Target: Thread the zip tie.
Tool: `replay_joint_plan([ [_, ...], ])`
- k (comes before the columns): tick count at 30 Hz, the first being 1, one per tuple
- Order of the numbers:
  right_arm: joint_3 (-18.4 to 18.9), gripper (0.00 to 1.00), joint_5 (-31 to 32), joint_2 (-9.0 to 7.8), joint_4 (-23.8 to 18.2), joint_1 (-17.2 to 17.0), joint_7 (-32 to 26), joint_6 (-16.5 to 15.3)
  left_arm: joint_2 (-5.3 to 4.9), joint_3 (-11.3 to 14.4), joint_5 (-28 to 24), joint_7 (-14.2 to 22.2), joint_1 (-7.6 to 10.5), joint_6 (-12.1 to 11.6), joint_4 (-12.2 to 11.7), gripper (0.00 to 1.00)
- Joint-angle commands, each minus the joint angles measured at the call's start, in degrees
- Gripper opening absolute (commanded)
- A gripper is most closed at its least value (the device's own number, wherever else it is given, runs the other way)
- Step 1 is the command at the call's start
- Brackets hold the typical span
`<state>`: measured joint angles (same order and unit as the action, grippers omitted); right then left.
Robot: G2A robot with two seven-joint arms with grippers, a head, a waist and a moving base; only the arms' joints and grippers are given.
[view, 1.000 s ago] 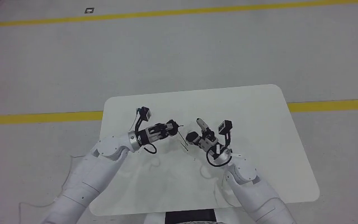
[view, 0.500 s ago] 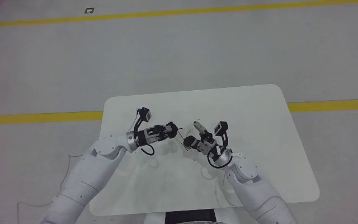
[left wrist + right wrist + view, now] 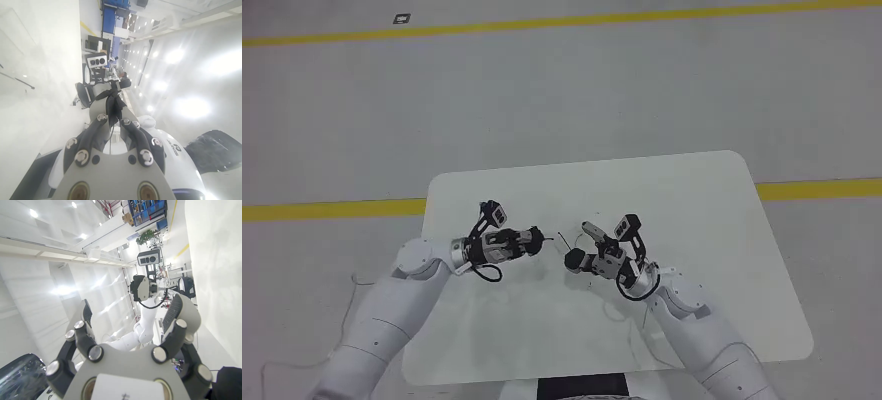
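**Two pincers facing each other over the desk, zip tie in the left one**

The left pincer point(image 3: 536, 240) hangs above the desk point(image 3: 692, 190), a little toward the left edge from the middle and about midway between the far and near edges. Its fingers are pressed together on the zip tie point(image 3: 112, 130). In the left wrist view this thin black strand runs from the closed tips back between the fingers toward the wrist.

The right pincer point(image 3: 578, 247) faces it from just beside, tips apart from the left pincer's. Its jaws stand wide, and the ribbed pads point(image 3: 174, 306) have nothing between them.

A second thin dark strand point(image 3: 24, 82) lies flat on the desk surface between the two pincers, apart from both.
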<state>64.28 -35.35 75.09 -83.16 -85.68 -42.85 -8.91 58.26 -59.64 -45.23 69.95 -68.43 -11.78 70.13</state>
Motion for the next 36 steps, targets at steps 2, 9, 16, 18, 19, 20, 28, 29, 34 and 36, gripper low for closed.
replay_joint_plan([
  [2, 0.1, 1.00, -0.5, -0.03, 0.7, 0.4, 0.0, 0.0, 0.29, 1.3, 1.3, 1.5, 0.83, -1.4, -3.0, 0.00],
  [9, 0.3, 1.00, -0.7, -0.06, 1.1, 0.4, 0.7, 0.1, 0.55, 5.0, 10.3, -0.3, 1.28, -1.2, -8.3, 0.00],
  [16, 0.3, 1.00, -0.7, -0.06, 1.1, 0.4, 0.7, 0.1, 0.55, 5.0, 10.3, -0.3, 1.28, -1.2, -8.3, 0.00],
  [18, 0.3, 1.00, -0.7, -0.06, 1.1, 0.4, 0.7, 0.1, 0.55, 5.0, 10.3, -0.3, 1.28, -1.2, -8.3, 0.00],
  [19, 0.3, 1.00, -0.7, -0.06, 1.1, 0.4, 0.7, 0.1, 0.55, 5.0, 10.3, -0.3, 1.28, -1.2, -8.3, 0.00],
  [20, 0.3, 1.00, -0.7, -0.06, 1.1, 0.4, 0.7, 0.1, 0.55, 5.0, 10.3, -0.3, 1.28, -1.2, -8.3, 0.00],
  [28, 0.3, 1.00, -0.7, -0.06, 1.1, 0.4, 0.7, 0.1, 0.55, 5.0, 10.3, -0.3, 1.28, -1.2, -8.3, 0.00],
  [29, 0.3, 1.00, -0.7, -0.06, 1.1, 0.4, 0.7, 0.1, 0.55, 5.0, 10.3, -0.3, 1.28, -1.2, -8.3, 0.00],
  [34, 0.3, 1.00, -0.7, -0.06, 1.1, 0.4, 0.7, 0.1, 0.55, 5.0, 10.3, -0.3, 1.28, -1.2, -8.3, 0.00],
  [36, 0.3, 1.00, -0.7, -0.06, 1.1, 0.4, 0.7, 0.1, 0.55, 5.0, 10.3, -0.3, 1.28, -1.2, -8.3, 0.00],
])
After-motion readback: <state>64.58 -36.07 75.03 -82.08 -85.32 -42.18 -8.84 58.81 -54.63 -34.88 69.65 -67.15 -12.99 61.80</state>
